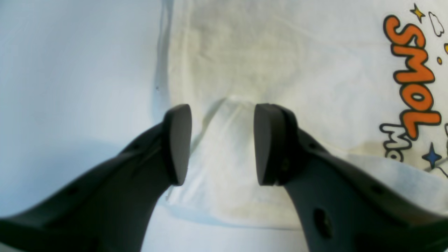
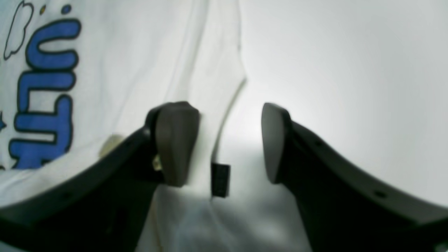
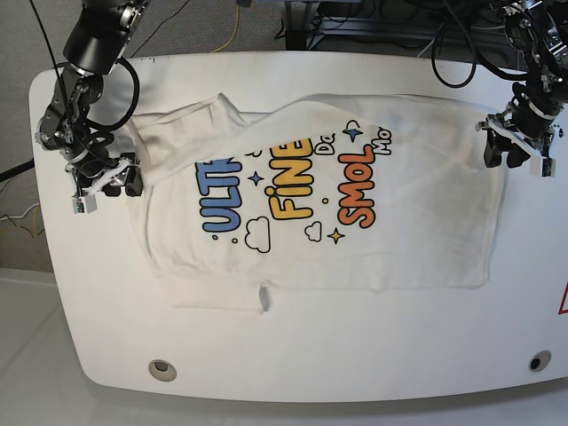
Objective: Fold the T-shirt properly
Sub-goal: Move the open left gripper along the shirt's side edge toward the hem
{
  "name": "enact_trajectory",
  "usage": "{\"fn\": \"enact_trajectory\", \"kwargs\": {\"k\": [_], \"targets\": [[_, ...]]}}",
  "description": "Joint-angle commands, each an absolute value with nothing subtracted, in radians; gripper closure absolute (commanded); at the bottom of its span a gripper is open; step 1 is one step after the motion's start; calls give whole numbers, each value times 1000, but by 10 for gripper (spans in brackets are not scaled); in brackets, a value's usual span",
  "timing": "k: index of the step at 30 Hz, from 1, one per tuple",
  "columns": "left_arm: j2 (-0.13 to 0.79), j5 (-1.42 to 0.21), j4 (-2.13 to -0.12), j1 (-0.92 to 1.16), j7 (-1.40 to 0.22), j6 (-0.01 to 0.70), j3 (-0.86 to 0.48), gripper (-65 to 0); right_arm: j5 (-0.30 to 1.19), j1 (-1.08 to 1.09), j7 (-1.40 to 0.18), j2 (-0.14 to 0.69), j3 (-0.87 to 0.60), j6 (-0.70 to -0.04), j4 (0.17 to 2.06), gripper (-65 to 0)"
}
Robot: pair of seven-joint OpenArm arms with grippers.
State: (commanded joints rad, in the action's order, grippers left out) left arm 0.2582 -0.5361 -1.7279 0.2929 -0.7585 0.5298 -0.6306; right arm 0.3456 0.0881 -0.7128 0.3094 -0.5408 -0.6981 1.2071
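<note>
T-shirt [image 3: 355,240] lies spread print-up across the middle of the white worktop [image 3: 311,364], one side folded over. I see my left hand [image 1: 222,143] spread open over its hem edge, a raised fabric ridge between the pads. Right hand [image 2: 229,141] open too, straddling the shirt's edge beside the small black tag [image 2: 220,180].

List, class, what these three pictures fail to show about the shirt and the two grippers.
- T-shirt: underside hidden in the base view by its own cloth.
- Print: cut off by the left wrist picture's right edge.
- Black tag: too blurred in the right wrist view to read.
- Left gripper and right gripper: open; contact with the cloth is unclear.
</note>
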Motion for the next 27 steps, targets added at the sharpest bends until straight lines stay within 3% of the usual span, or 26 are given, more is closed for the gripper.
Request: {"fn": "enact_trajectory", "kwargs": {"k": [11, 27], "targets": [[258, -539, -1706, 263, -763, 530, -630, -263, 353, 121, -712, 312, -550, -698, 1164, -317], [269, -566, -1477, 59, -789, 516, -645, -283, 363, 138, -707, 307, -541, -698, 1153, -310]]}}
